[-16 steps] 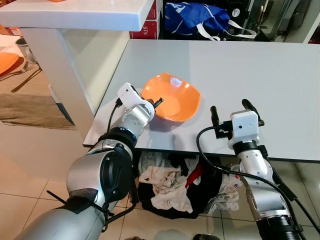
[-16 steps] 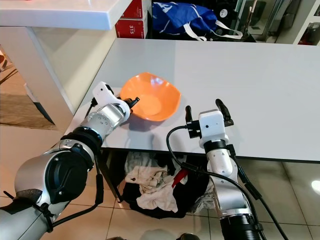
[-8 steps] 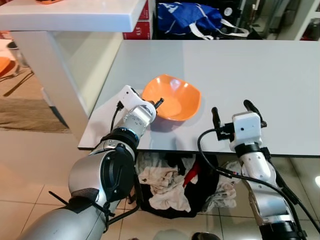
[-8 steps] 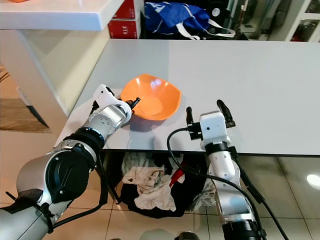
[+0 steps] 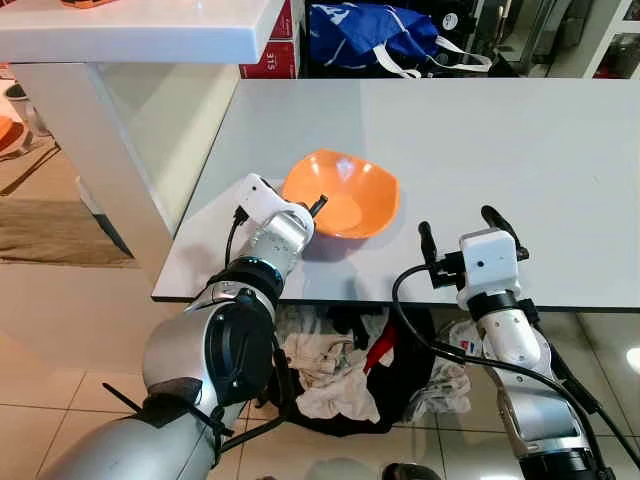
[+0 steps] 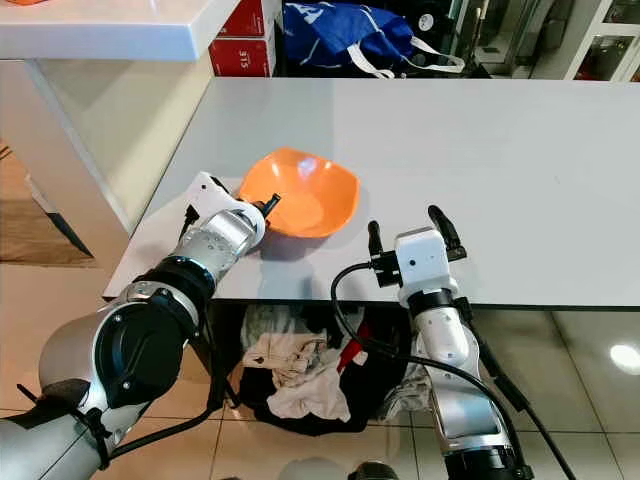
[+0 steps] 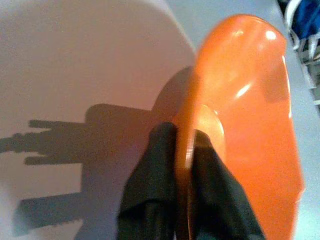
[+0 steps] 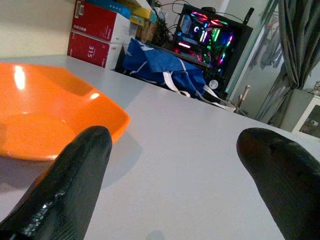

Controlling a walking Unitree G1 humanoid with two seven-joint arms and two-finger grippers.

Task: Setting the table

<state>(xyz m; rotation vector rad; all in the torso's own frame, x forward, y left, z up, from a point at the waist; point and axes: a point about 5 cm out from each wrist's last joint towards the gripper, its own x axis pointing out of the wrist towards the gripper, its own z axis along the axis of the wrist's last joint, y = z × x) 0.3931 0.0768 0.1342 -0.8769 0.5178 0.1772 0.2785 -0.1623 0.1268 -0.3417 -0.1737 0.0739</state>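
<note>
With the left gripper [image 5: 318, 205] fingers clamped on the rim of the orange bowl [image 5: 343, 193] near the counter [image 5: 520, 130] edge, a thin pinch could slip and tip it, while the right gripper [image 5: 462, 224] fingers stand apart beside it.

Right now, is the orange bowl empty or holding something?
Empty: the orange bowl's inside shows bare, glossy orange; the left gripper pinches its rim.

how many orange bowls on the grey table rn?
1. The orange bowl sits near the grey table's front left corner, its near rim pinched in the left gripper jaws. The right gripper hovers open to its right, at the table edge.
</note>
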